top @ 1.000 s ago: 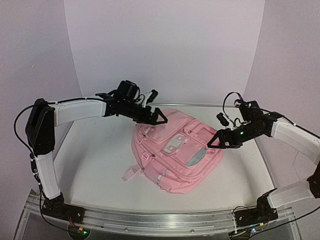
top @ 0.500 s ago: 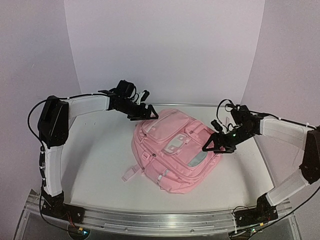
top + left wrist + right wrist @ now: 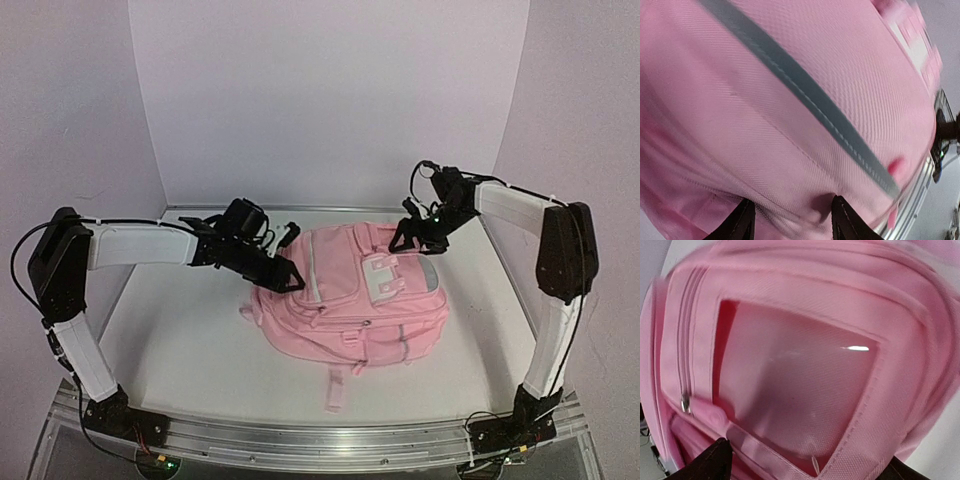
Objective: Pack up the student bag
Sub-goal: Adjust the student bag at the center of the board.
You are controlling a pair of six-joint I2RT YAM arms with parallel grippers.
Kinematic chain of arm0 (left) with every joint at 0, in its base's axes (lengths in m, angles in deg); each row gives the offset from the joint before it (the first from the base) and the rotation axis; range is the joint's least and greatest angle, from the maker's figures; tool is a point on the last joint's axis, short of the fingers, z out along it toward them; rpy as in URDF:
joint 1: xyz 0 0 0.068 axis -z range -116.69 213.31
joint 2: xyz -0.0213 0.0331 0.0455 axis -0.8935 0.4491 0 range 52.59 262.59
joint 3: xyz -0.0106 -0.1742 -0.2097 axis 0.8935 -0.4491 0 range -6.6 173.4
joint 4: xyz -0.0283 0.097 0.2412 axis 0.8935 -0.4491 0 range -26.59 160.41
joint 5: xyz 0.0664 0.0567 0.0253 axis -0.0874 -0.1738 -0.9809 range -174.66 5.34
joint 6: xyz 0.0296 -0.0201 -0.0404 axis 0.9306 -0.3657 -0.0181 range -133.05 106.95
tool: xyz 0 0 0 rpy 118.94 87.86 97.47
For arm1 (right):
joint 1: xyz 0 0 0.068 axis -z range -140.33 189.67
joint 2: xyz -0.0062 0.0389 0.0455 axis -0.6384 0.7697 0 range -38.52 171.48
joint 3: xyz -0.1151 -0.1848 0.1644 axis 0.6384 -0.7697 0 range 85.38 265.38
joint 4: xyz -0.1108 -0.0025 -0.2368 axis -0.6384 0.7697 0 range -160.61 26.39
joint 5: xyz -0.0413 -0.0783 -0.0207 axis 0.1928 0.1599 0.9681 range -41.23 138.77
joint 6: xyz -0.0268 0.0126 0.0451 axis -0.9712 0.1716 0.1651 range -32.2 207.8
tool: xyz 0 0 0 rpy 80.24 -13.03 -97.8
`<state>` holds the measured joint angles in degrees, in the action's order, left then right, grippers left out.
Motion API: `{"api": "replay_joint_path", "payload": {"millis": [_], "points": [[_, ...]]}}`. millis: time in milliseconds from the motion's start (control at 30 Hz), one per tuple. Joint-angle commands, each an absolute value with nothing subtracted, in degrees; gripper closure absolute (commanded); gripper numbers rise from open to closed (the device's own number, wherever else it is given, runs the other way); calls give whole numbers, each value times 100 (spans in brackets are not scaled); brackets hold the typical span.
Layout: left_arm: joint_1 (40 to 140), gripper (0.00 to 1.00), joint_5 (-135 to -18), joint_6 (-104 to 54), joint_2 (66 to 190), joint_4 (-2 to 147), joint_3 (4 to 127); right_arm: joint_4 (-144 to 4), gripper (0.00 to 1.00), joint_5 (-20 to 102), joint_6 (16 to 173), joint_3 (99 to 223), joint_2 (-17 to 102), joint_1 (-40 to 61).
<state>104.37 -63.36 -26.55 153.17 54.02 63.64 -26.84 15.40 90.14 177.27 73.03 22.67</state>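
One bag on white table, lilac walls behind; left gripper pinches its fabric; right gripper spread at its top.

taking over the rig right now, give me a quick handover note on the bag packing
Left gripper: jaws part-closed around a fold of fabric on the student bag's left side; whether the grip is firm is unclear.
Right gripper: open wide, over the clear window pocket at the bag's far right part.
Bag: middle of the table, front panel up, a strap trailing toward the arm bases.
Done: nothing visibly packed; no pocket seen open.
To do: open a compartment and pack; no loose items in view.
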Motion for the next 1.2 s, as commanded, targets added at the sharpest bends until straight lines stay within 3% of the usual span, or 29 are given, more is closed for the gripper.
{"api": "replay_joint_path", "payload": {"millis": [0, 233, 500, 633, 800, 933, 1100, 1167], "points": [[11670, 47, -5183, -2522, 15142, 5880, 6124, -3454, 14, 1234, 8891, 19429, 8311, 1869], [11647, 23, -5612, -2681, 14453, 6181, 6028, -3375, 9, 1294, 8968, 20397, 8220, 1880], [10429, 2, -6045, -3572, 14339, 6409, 6318, -3346, 2, 2051, 9036, 18651, 6292, 2244], [10037, 0, -6259, -3526, 14721, 5912, 6759, -3347, 2, 2221, 9336, 17263, 5333, 2328], [9751, 0, -5631, -3436, 15409, 5722, 7255, -3197, 2, 1660, 9501, 15886, 4680, 2392], [9771, 0, -4685, -3440, 15959, 5886, 7476, -2810, 2, 1026, 9377, 15487, 4837, 2388], [10088, 1, -4303, -3494, 16332, 6163, 7379, -2678, 2, 744, 9236, 15097, 5214, 2388], [10282, 7, -4193, -3494, 16386, 6281, 7303, -2685, 2, 674, 9195, 15140, 5396, 2387]]}}
